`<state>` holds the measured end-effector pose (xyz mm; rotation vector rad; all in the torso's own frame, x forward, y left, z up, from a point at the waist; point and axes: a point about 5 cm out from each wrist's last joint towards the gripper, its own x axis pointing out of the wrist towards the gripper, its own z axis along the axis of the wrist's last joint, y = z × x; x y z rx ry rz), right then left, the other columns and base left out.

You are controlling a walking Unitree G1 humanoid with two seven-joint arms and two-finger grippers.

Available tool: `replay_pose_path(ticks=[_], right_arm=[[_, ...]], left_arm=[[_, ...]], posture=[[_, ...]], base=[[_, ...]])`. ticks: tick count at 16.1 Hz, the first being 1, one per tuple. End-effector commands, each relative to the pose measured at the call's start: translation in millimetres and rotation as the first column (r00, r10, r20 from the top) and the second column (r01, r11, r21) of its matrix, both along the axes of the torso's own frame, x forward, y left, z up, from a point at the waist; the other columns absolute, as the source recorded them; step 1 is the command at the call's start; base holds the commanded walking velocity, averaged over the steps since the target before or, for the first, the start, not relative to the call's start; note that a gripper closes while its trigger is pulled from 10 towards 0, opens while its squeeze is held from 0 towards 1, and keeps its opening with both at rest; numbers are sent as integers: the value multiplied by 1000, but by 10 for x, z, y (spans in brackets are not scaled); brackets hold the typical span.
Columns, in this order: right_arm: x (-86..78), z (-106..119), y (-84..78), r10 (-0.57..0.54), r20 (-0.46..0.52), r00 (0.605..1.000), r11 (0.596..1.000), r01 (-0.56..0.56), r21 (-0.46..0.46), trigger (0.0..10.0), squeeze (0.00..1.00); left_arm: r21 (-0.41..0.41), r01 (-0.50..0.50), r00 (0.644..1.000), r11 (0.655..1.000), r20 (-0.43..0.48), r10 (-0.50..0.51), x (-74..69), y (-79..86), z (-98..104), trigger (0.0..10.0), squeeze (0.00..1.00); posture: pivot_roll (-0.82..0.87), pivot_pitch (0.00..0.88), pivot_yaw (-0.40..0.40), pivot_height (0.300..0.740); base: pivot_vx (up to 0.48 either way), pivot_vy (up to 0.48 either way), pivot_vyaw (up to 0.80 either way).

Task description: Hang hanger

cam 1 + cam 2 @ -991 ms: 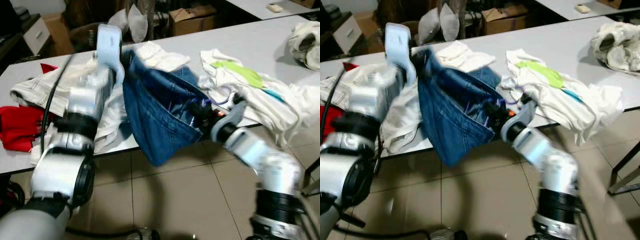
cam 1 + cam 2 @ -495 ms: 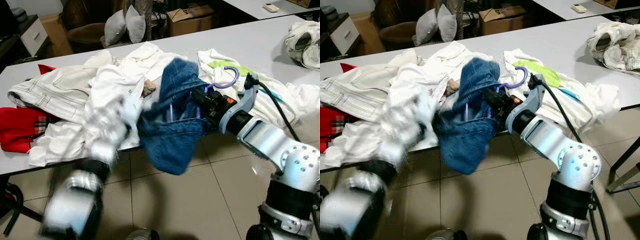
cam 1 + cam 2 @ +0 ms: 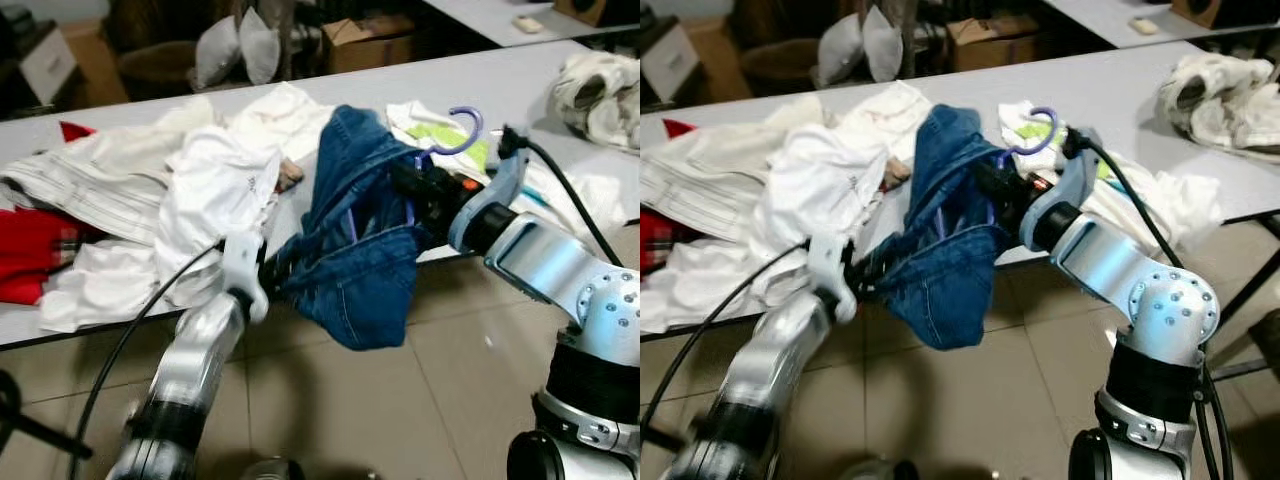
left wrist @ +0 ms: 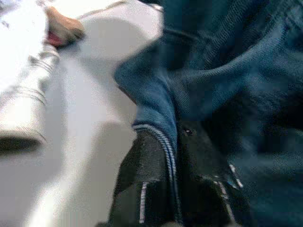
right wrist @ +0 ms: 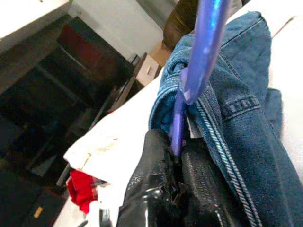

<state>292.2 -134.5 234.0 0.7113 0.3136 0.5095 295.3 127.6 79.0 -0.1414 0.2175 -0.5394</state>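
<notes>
The right gripper [image 3: 420, 190] is clamped tight on the purple hanger [image 3: 455, 135] at its neck, just under the hook, so the hook stands free above the fingers and can be caught on a rail. The jeans [image 3: 360, 250] are on the hanger and sag from it over the table's front edge toward the floor. The left gripper [image 3: 272, 275] is closed on the jeans' hem, a fold of denim pinched between its fingers [image 4: 156, 189], probably to take up the slack and keep the cloth from dragging or slipping off while the hanger is carried.

The table [image 3: 560, 75] is crowded: a heap of white clothes [image 3: 215, 170] along the front edge toward its left end, a red garment [image 3: 30, 250] at the far left, a white and green shirt [image 3: 445, 130] right behind the hanger, and another white bundle [image 3: 600, 95] toward the right end. A rail or hook to hang on is not to be made out. The shirt lies just beside the hook and might snag it as the hanger lifts away
</notes>
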Motion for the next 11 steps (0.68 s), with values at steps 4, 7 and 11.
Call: replay_pose_path(ticks=[4,7,11], right_arm=[[-54,105,78,97,67,993,995,-99,28,10000,0],[-86,84,86,131,75,989,991,-132,8,10000,0],[-273,-10,82,243,71,967,969,-239,-68,10000,0]], left_arm=[[-30,18,1000,999,-9,-19,-180,57,105,10000,1000],[-39,-11,999,999,-35,10,-312,199,98,10000,1000],[-122,41,999,992,-30,-45,-818,483,313,10000,1000]], posture=[[-92,0,49,740],[-91,0,52,740],[-95,0,64,740]], base=[[0,0,0],[0,0,0],[0,0,600]])
